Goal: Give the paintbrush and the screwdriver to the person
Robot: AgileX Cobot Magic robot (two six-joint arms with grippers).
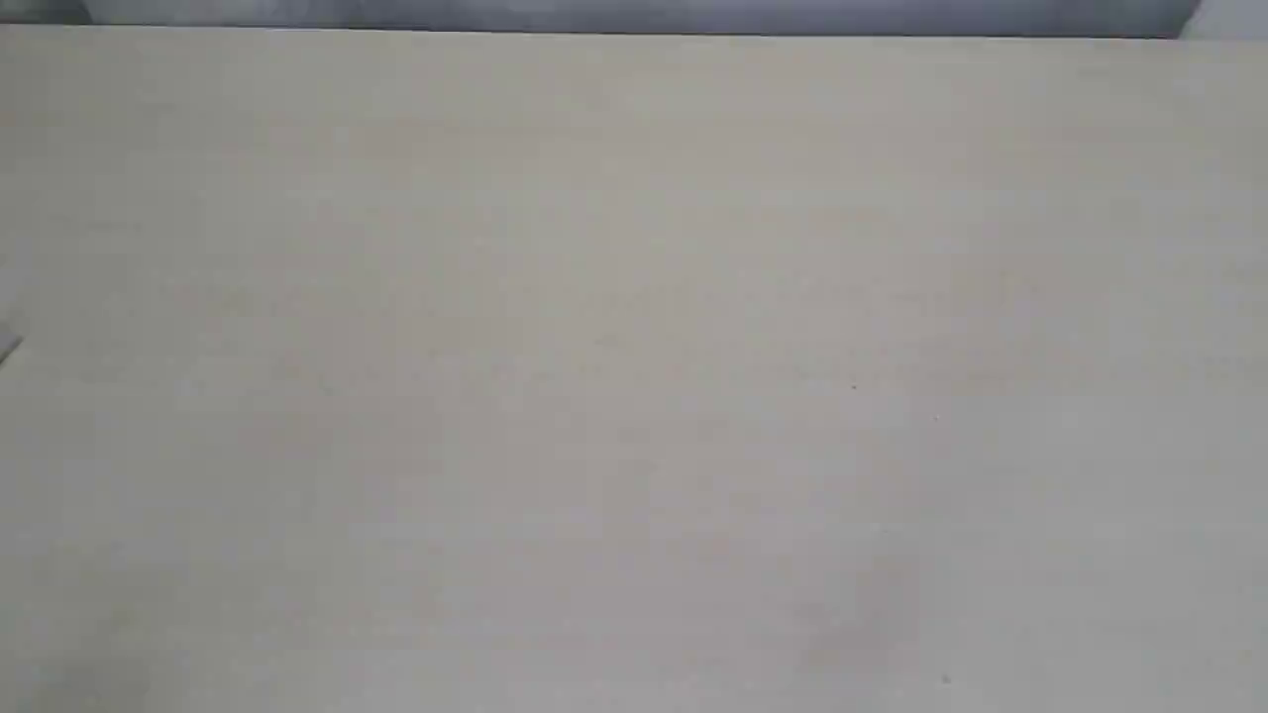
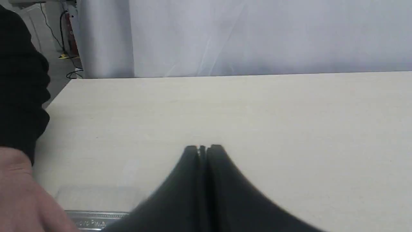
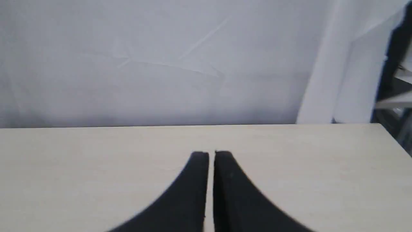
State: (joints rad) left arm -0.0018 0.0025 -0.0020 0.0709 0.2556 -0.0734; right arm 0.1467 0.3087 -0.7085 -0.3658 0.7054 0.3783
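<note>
In the left wrist view the paintbrush shows as a strip of shiny silver ferrule (image 2: 96, 221) with pale bristles beyond it, low against the table and partly hidden behind my left gripper's fingers. The person's bare hand (image 2: 22, 196) with its dark sleeve (image 2: 19, 83) is right beside the ferrule. My left gripper (image 2: 202, 148) is shut, its tips above bare table, and I see nothing between them. My right gripper (image 3: 211, 154) is shut over bare table, nothing in it. The screwdriver is out of view. Neither gripper appears in the exterior view.
The pale wooden table (image 1: 634, 376) fills the exterior view; a small grey sliver (image 1: 6, 347) pokes in at its left edge. A white curtain (image 2: 257, 35) hangs behind the table's far edge. Dark framing (image 3: 394, 64) stands off the table's right corner.
</note>
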